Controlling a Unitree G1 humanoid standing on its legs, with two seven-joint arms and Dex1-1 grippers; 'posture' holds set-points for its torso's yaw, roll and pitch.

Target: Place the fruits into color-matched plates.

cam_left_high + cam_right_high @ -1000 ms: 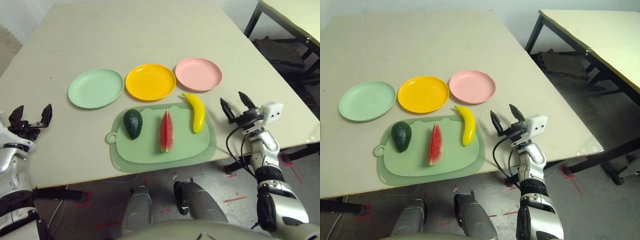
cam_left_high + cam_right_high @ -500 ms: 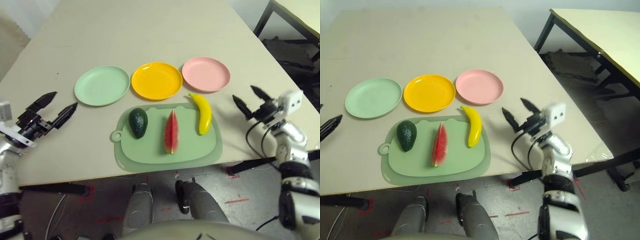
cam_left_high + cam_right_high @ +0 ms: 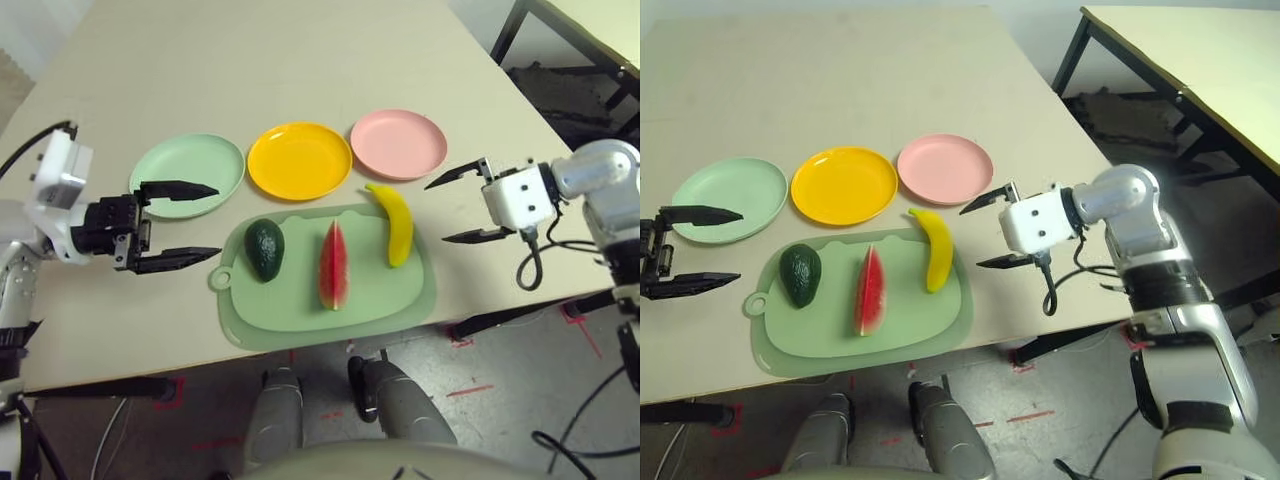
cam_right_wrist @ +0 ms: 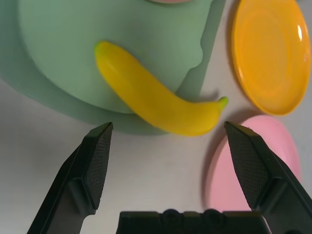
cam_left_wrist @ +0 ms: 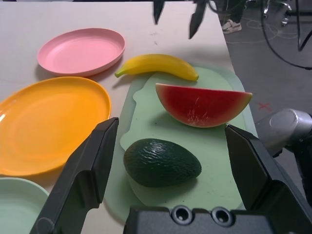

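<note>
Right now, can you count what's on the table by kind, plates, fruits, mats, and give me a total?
Plates: 3, green plate, yellow plate, pink plate
Fruits: 3, avocado, watermelon wedge, banana
Cutting mats: 1, cutting mat
Total: 7

— Any lettering you can read off this?
— None. You have no legible text, label, brand, number or sign anywhere, on plates, fruit, mat, table or arms.
</note>
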